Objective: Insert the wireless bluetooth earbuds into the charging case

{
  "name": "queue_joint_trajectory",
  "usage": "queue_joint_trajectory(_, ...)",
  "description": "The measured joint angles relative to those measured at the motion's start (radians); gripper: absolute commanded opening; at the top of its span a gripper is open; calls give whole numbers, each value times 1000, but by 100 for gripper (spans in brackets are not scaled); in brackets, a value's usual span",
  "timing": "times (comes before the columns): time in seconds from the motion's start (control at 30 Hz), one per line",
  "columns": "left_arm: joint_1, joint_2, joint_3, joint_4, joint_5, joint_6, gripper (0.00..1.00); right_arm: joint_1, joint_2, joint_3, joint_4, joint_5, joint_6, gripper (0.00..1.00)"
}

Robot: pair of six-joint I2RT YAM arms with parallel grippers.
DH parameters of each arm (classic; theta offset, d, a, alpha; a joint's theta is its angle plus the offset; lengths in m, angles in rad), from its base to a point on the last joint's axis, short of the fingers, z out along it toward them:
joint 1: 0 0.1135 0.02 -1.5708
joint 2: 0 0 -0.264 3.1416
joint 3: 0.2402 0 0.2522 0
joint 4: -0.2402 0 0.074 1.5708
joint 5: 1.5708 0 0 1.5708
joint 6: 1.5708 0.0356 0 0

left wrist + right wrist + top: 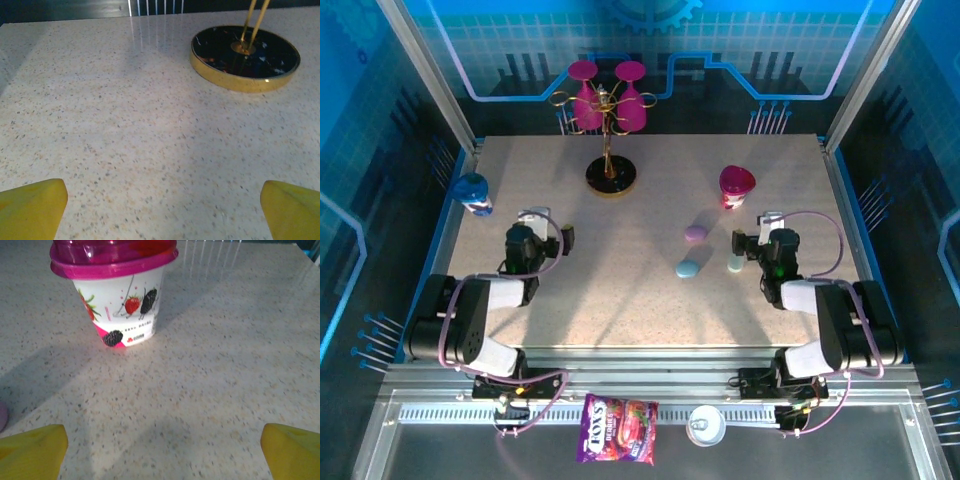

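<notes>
Both jaws stand wide apart, holding nothing: the left gripper point(160, 207) over bare table point(125, 140) near the black-and-gold stand base point(245, 55), the right gripper point(160, 447) facing the yogurt cup point(120, 295). To the right gripper's left lie a pink case point(696, 234), a blue case point(688, 268) and a pale pastel piece point(734, 262); the earbuds are too small to make out.

Yogurt cup point(737, 187) rt, glass rack point(611, 178) ctr, maybe a bottle point(473, 193) left.
</notes>
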Motion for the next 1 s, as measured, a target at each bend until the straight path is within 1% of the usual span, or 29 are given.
queue_joint_trajectory(0.1,40,49,6,40,40,-32,99,-10,73,1,86,-52,-10,100)
queue_joint_trajectory(0.27,50,60,6,54,63,-55,99,-10,84,1,135,-90,-14,100)
queue_joint_trajectory(1.0,49,61,6,62,66,-69,99,-10,84,3,164,-104,-18,100)
